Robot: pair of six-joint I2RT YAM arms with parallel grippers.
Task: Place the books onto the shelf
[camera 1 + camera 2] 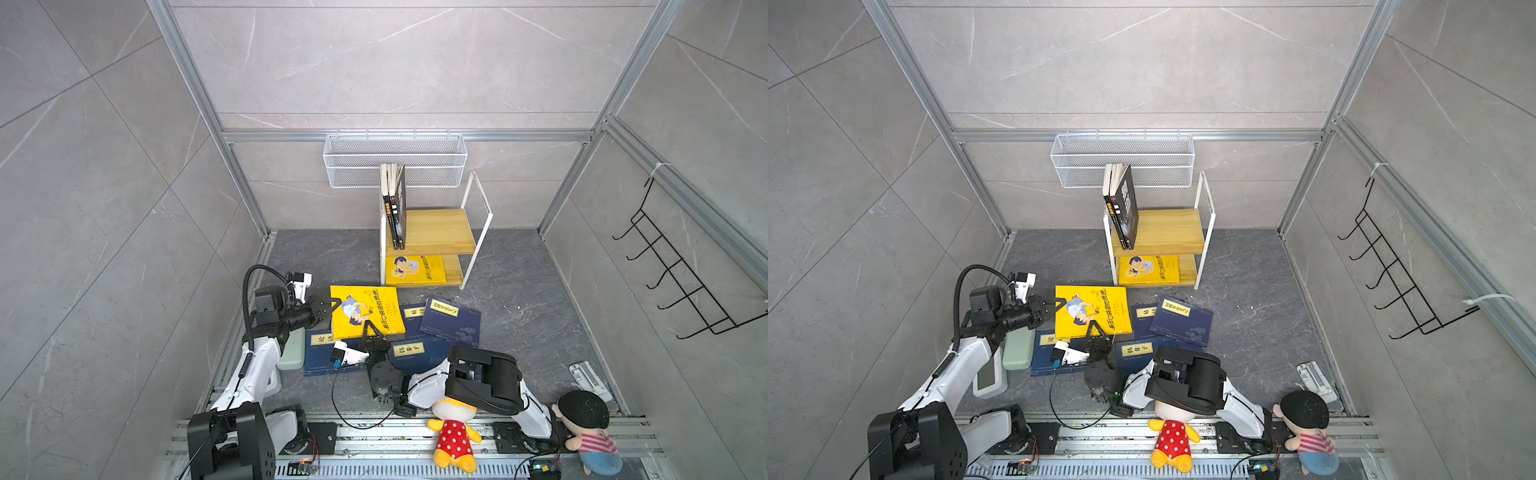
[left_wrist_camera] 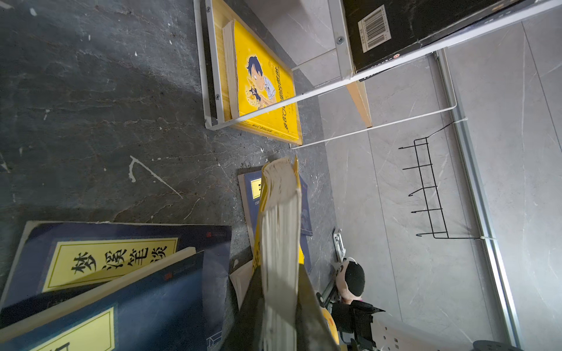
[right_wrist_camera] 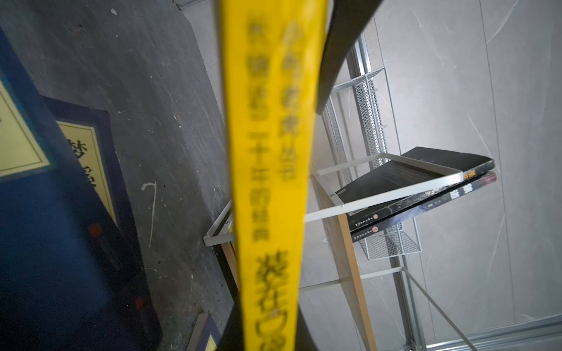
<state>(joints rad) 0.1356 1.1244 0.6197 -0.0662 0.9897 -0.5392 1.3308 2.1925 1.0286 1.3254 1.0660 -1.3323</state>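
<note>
You'll find the yellow book (image 1: 368, 309) has a smooth, glossy cover and matt, off-white paper page edges. The shelf (image 1: 436, 228) is light wooden boards with a smooth, satin look in a white painted metal frame, and the basket (image 1: 436, 170) is white wire mesh. The tabletop (image 1: 519, 286) looks like dark, matt stone, scuffed and rough, while the red-dotted plush toy (image 1: 455, 436) is soft cloth.

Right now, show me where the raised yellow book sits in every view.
Top view: raised yellow book, lower middle, in front of the shelf.
Top view: book in same place.
Left wrist: book's page edge close up, shelf beyond.
Right wrist: blurred spine close up, shelf behind.
Shared landmark: the shelf.
</note>
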